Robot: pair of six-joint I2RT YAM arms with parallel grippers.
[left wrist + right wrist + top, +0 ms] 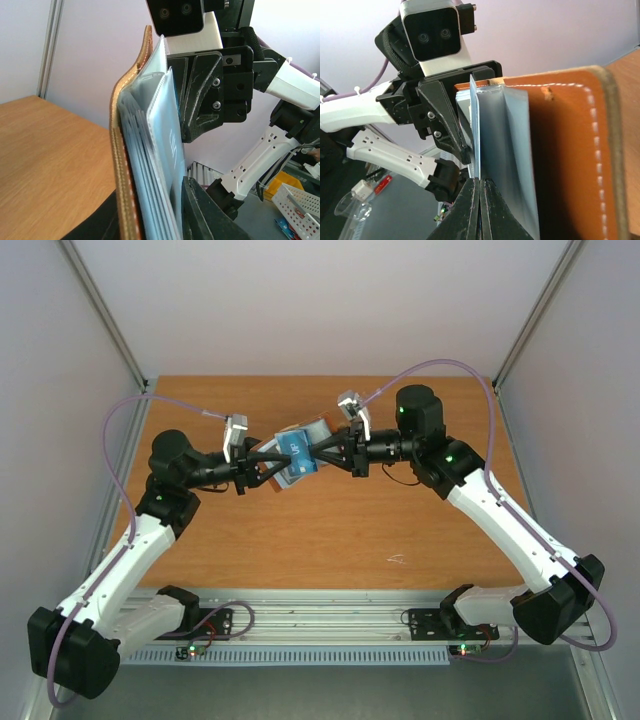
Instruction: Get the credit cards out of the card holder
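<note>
While held aloft, the card holder slants near-left to far-right.

The card holder is held up off the bench, standing on edge between the left tool and the right tool. It is slightly open, like a book. The outside is tan-brown leather with pale stitching, and the inside shows pale blue-grey pockets fanned apart. A blue card with white lettering shows among the pockets. The right tool's closed fingers pinch a thin pale sheet at the open side. Whether that sheet is a card or a pocket leaf cannot be told.
</note>
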